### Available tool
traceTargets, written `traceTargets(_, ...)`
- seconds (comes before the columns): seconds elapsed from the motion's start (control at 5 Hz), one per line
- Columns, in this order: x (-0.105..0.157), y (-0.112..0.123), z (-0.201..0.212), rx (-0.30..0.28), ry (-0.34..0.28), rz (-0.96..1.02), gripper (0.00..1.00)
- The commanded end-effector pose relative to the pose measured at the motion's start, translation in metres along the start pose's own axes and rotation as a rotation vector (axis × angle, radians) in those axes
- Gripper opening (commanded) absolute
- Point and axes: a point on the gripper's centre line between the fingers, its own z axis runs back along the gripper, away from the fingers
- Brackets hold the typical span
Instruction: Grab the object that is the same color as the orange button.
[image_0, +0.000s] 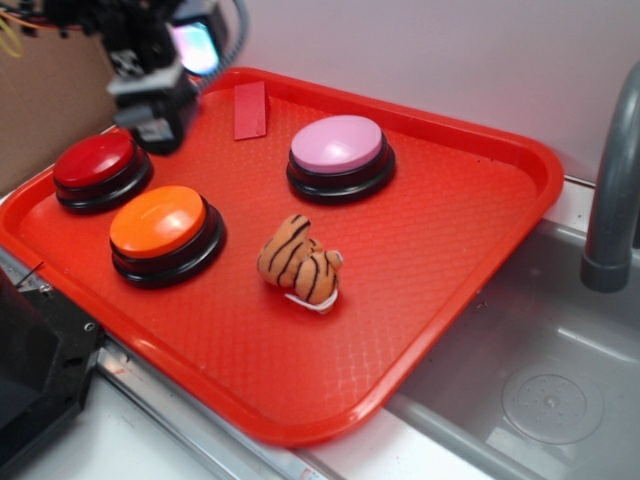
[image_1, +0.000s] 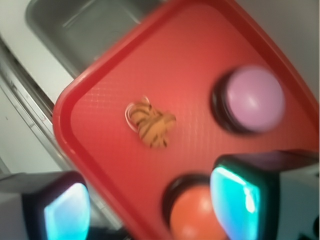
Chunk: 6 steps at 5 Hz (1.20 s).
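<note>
Hovering gripper (image_0: 155, 125) over tray's (image_0: 450, 260) left side, above orange button; jaws unclear here. Plush tiger (image_0: 300, 262) lies mid-tray, just right of orange button (image_0: 160, 222), front of pink button (image_0: 338, 145). Wrist view, blurred: fingers (image_1: 235, 197) spread, nothing between; tiger (image_1: 150, 124) well apart from them, near the tray's edge.

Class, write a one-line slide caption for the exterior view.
Gripper hovers above the orange button while the plush tiger lies untouched beside the orange button on the red tray.
</note>
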Motion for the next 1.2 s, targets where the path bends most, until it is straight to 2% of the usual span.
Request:
traceTargets(0.0, 0.020, 0.007, -0.042, 0.094, -0.021, -0.095, 1.00)
traceTargets(0.4, 0.019, 0.011, -0.101, 0.012, 0.000, -0.166, 1.00)
traceTargets(0.6, 0.016, 0.016, -0.121, 0.009, 0.053, -0.161, 1.00)
traceTargets(0.8, 0.014, 0.018, -0.137, 0.008, 0.075, -0.173, 1.00)
traceTargets(1.0, 0.015, 0.017, -0.136, 0.054, 0.092, -0.169, 0.00)
